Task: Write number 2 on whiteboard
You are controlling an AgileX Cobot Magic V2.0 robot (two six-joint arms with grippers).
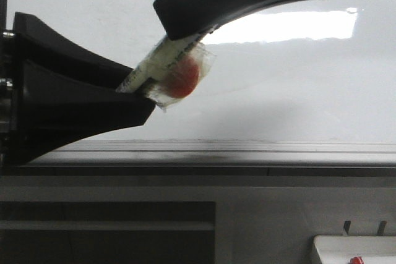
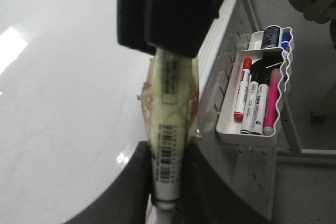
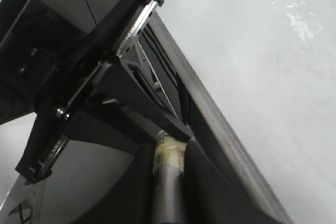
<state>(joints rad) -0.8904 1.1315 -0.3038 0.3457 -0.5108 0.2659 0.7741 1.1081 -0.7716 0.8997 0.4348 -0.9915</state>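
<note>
Front view: both sets of fingers, left (image 1: 133, 94) and right (image 1: 179, 29), clench one marker (image 1: 164, 69) between them, its long axis slanting up toward the right fingers, a red blob at its wrapped middle. Behind it the whiteboard (image 1: 297, 91) shows no 2 yet.

Left wrist view: the marker (image 2: 168, 129) runs from the left fingers up into the right ones; a tray (image 2: 227, 129) of spare markers hangs at the board's bottom edge.

Right wrist view: the marker (image 3: 169, 177) sits clamped, the board (image 3: 252, 51) just beside; likely the cap must come off first.
</note>
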